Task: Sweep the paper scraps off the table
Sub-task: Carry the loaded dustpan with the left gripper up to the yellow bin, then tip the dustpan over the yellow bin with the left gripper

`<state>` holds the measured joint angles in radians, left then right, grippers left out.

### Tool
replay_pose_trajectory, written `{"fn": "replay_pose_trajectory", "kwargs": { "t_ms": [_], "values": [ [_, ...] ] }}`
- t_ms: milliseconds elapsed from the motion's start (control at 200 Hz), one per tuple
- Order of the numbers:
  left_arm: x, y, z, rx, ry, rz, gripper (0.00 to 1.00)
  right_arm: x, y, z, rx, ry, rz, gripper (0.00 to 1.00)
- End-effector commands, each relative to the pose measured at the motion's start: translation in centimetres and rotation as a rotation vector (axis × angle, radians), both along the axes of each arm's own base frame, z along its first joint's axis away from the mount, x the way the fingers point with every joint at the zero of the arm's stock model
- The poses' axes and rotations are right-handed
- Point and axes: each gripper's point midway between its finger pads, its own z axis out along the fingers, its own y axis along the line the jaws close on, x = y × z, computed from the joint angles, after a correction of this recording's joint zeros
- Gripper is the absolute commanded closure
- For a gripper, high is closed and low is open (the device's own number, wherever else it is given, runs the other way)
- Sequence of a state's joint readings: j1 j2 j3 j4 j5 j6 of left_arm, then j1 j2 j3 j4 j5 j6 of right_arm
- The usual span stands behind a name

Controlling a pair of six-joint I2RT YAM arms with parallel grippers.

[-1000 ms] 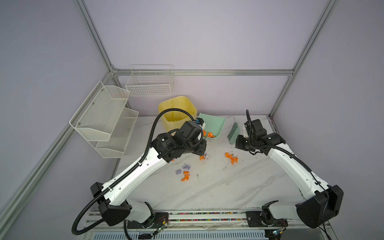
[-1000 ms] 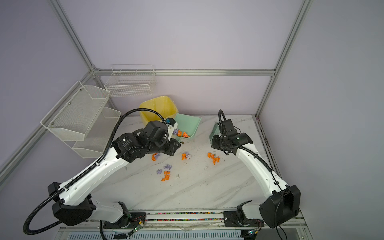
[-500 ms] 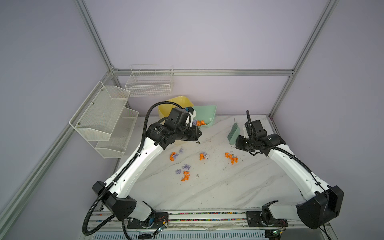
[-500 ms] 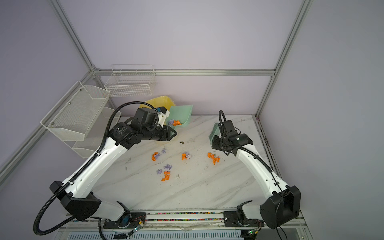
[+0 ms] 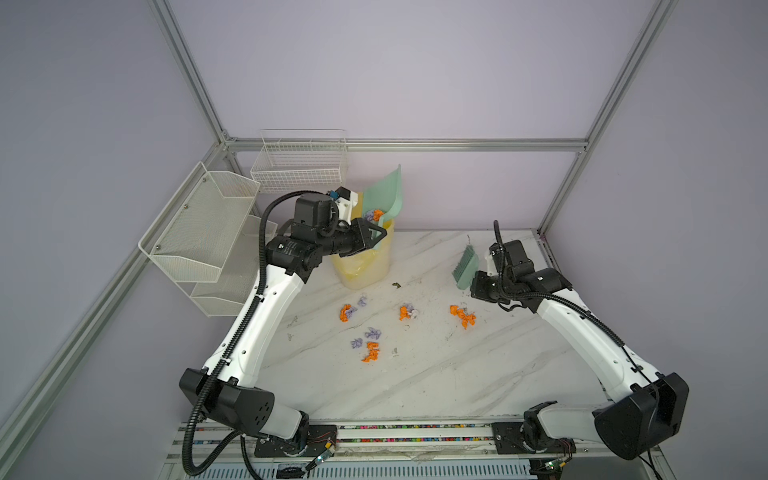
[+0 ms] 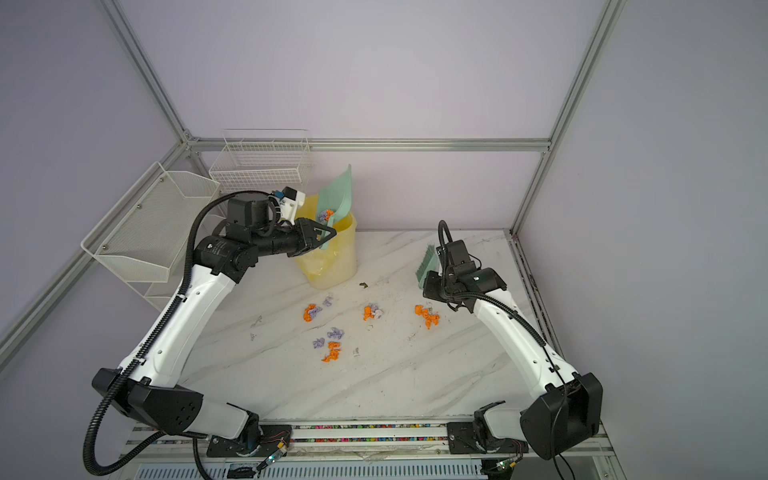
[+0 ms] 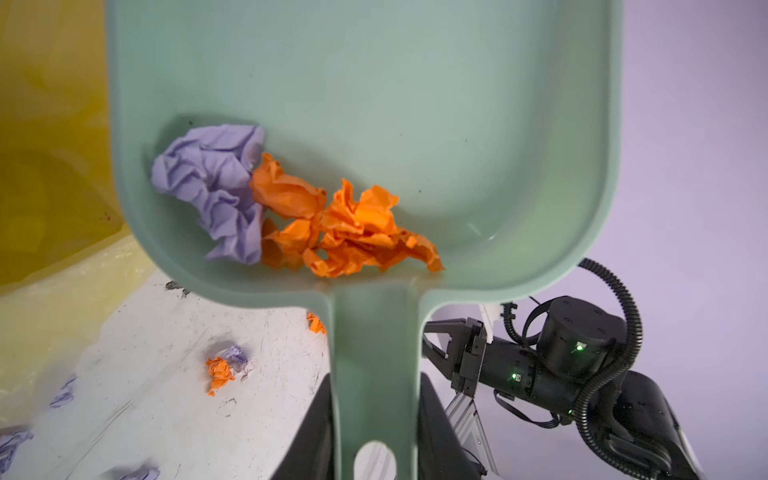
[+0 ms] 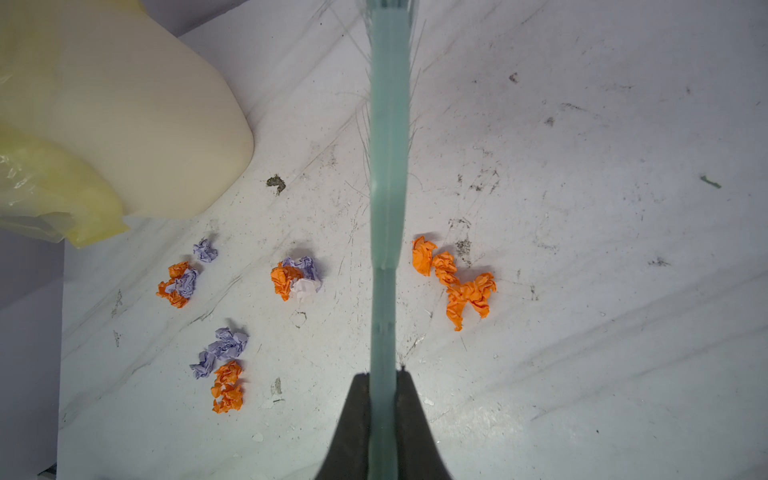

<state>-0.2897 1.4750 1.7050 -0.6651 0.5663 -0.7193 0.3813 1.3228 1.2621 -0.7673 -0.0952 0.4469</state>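
Orange and lilac paper scraps (image 5: pixel 371 351) are lying in several loose clumps on the table (image 5: pixel 457 374), centre of frame in both top views, just below the bin and well apart from each other. The right wrist view is showing the same clumps (image 8: pixel 227 386) on scuffed, speckled marble. Two more wads, one lilac and one orange (image 7: pixel 332 224), are sitting touching each other inside the green dustpan (image 7: pixel 415 104), down at the handle end of the pan. The dustpan (image 5: pixel 384 195) is tilting steeply, mouth up, over the yellow-lined bin (image 5: pixel 365 266) in the upper centre of the frame. The left gripper (image 5: pixel 378 235) is pinching the dustpan handle, dark fingers (image 7: pixel 309 440) pressing on either side of it. The right gripper (image 5: pixel 473 286) is sitting centre right, jaws pressing together on the handle of a green brush (image 5: pixel 465 266). The brush (image 8: pixel 388 166) is hanging above the table near the rightmost orange clump, not touching it. White wire baskets (image 5: pixel 299 166) are hanging at the upper left on the frame rails.
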Motion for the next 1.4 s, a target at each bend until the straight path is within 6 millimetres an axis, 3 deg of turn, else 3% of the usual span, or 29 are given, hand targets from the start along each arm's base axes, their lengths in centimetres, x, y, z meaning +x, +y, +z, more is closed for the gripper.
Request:
{"fn": "replay_pose_trajectory", "kwargs": {
  "t_ms": [0, 435, 665, 775, 1110, 1395],
  "values": [
    [0.1, -0.2, 1.4, -0.152, -0.007, -0.065, 0.92, 0.0, -0.1, 0.9, 0.012, -0.041, 0.006, 1.00],
    [1.5, 2.1, 1.2, -0.345, 0.039, -0.066, 0.92, -0.3, -0.1, 0.7, 0.015, -0.039, 0.009, 1.00],
    [2.2, 3.4, 1.8, -0.615, 0.083, -0.103, 0.92, -0.3, -0.1, 0.8, 0.019, -0.042, 0.011, 1.00],
    [2.5, 3.9, 1.3, -0.703, 0.103, -0.121, 0.92, -0.4, -0.1, 0.8, 0.021, -0.040, 0.011, 1.00],
    [2.7, 5.7, 2.5, -0.980, 0.090, -0.188, 0.92, -0.5, 0.1, 1.3, 0.037, -0.046, 0.009, 1.00],
    [2.5, 5.9, 2.2, -0.990, 0.095, -0.194, 0.91, -0.3, 0.2, 1.6, 0.048, -0.049, 0.005, 1.00]
  ]
}}
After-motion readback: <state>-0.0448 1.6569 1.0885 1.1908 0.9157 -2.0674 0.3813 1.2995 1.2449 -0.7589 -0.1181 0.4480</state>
